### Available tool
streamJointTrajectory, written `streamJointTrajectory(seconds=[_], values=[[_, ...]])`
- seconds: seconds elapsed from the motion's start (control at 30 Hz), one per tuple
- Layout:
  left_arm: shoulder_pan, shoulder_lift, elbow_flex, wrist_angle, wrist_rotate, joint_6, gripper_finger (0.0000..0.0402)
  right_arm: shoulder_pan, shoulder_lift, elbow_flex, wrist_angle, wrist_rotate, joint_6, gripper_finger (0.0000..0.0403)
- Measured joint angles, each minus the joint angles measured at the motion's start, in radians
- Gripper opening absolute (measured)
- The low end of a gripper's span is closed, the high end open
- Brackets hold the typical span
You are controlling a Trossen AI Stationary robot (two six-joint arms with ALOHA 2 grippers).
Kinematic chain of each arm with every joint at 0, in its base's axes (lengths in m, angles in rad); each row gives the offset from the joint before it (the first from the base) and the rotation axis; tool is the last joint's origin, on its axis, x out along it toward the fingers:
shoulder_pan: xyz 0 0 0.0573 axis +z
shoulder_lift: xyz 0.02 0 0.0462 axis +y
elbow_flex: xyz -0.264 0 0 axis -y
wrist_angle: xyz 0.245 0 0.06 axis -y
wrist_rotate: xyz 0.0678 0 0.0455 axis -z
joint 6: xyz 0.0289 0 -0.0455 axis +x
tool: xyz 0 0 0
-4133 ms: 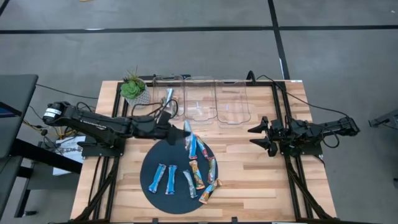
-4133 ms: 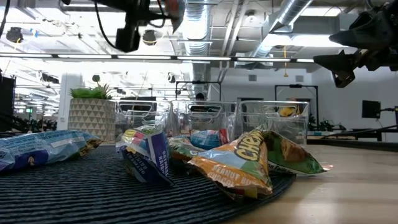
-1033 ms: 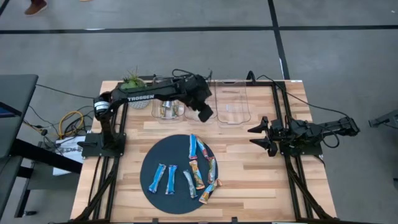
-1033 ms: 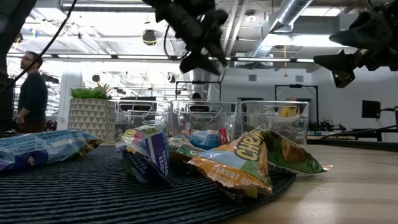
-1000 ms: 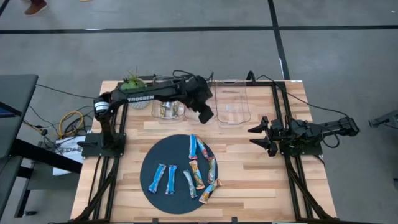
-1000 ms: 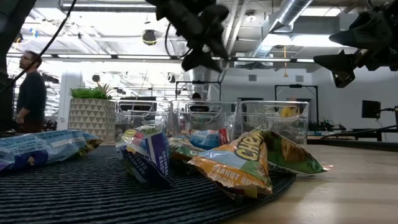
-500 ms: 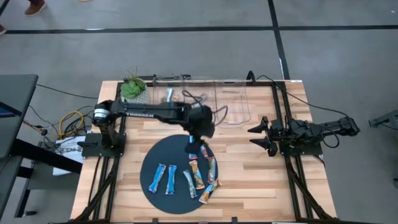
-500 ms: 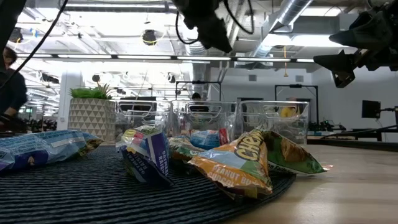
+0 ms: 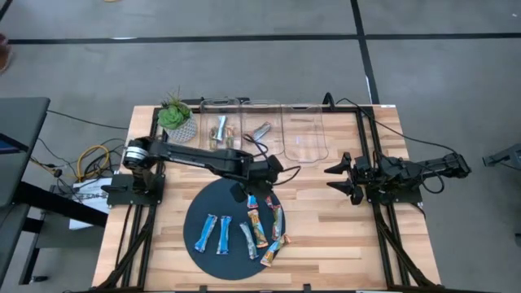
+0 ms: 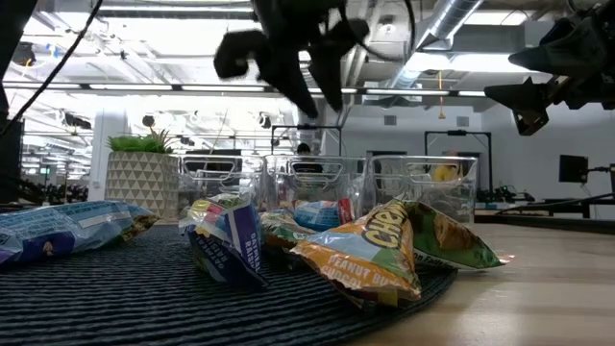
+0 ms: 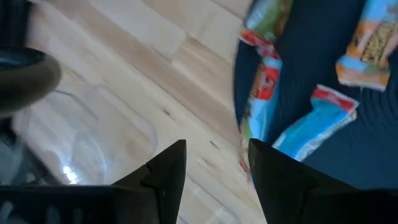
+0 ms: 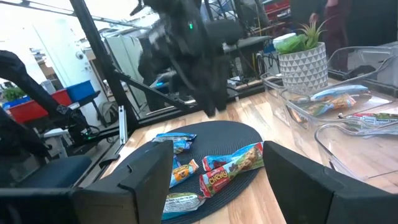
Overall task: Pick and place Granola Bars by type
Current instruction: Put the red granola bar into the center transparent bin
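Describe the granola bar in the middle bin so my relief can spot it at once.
Find the row of three clear bins along the table's far edge, right of the potted plant. In the middle bin one granola bar lies tilted. It is alone in its bin, while the left bin's bars lie together and the rest sit on the dark round mat.

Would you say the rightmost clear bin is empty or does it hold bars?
Empty: from above, the rightmost bin shows only its clear floor.

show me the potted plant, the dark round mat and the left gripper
potted plant [image 9: 174, 116], high view, its green leaves
dark round mat [image 9: 213, 207], high view, a bare patch
left gripper [image 9: 254, 190], high view, between its open fingertips
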Motion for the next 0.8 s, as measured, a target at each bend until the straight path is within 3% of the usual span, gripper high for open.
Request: streamJointTrajectory(seconds=[0.43,0.8], values=[[-0.008,0.113,0.000,0.066,0.116,0.015,0.0167,0.000,0.012,0.000,0.002,0.000,0.000,0.0244],[-0.008,0.192,-0.001,0.022,0.127,0.019,0.0167,0.000,0.012,0.000,-0.001,-0.001,0.000,0.0244]])
